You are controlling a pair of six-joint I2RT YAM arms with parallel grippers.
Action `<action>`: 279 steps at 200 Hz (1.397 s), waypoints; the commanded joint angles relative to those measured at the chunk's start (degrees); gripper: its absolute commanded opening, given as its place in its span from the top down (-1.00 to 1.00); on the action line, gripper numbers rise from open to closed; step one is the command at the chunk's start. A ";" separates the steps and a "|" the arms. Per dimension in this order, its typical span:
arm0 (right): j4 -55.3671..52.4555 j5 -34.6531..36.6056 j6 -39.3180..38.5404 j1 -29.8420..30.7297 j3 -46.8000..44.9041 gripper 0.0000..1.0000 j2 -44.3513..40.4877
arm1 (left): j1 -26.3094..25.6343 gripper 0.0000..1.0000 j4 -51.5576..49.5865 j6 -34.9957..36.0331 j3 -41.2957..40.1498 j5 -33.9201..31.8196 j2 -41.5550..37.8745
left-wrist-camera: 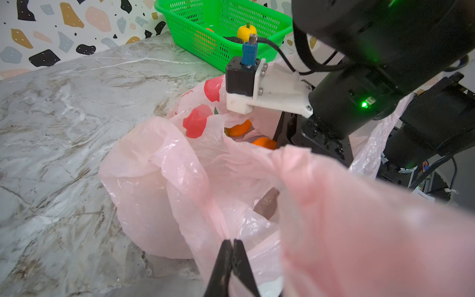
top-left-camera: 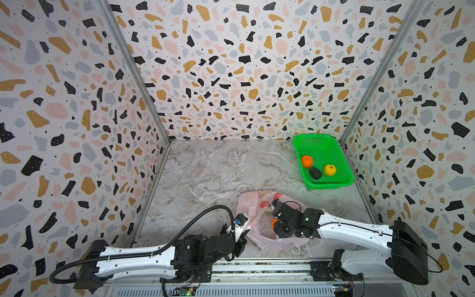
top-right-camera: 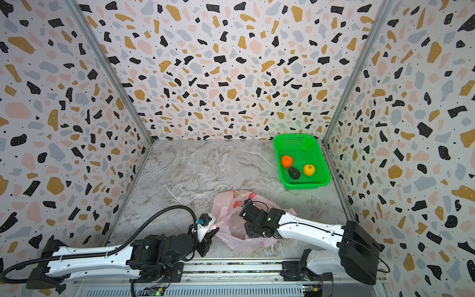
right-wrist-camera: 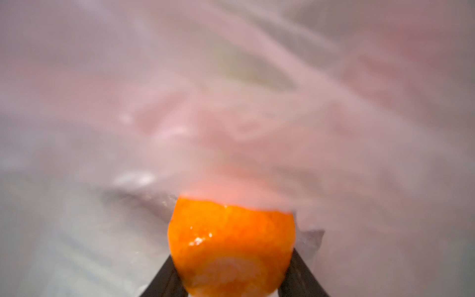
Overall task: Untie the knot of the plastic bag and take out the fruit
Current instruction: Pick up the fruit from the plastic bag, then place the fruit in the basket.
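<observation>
The pink plastic bag (top-left-camera: 257, 205) (top-right-camera: 226, 205) lies crumpled on the marble table with its mouth gaping; no knot shows. My left gripper (left-wrist-camera: 232, 241) (top-left-camera: 245, 231) is shut on the bag's near edge and holds it up. My right gripper (right-wrist-camera: 231, 259) (top-left-camera: 275, 223) reaches down inside the bag, its two black fingers pressed against either side of an orange tangerine (right-wrist-camera: 231, 231) (top-left-camera: 274, 223). In the left wrist view two orange fruit (left-wrist-camera: 239, 127) show through the bag's mouth beside the right arm's fingers. The rest of the bag's contents is hidden by plastic.
A green basket (top-left-camera: 331, 185) (top-right-camera: 305, 186) stands at the back right by the wall, holding a tangerine (top-left-camera: 307, 161), a dark avocado (top-left-camera: 315, 172) and a yellow fruit (top-left-camera: 330, 169). Patterned walls enclose the table on three sides.
</observation>
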 commanded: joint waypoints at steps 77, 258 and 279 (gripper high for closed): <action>-0.40 -5.53 -2.06 -0.40 6.59 0.23 -8.02 | -0.23 1.00 1.24 0.23 1.18 -1.03 -0.31; 4.10 -16.50 -19.06 -47.49 24.44 0.18 -0.88 | -0.23 1.00 -1.37 -0.13 2.17 -4.53 -0.60; 8.17 -14.76 -19.39 -53.04 24.46 0.18 4.31 | -0.23 1.00 -2.22 0.34 3.21 -4.84 -0.28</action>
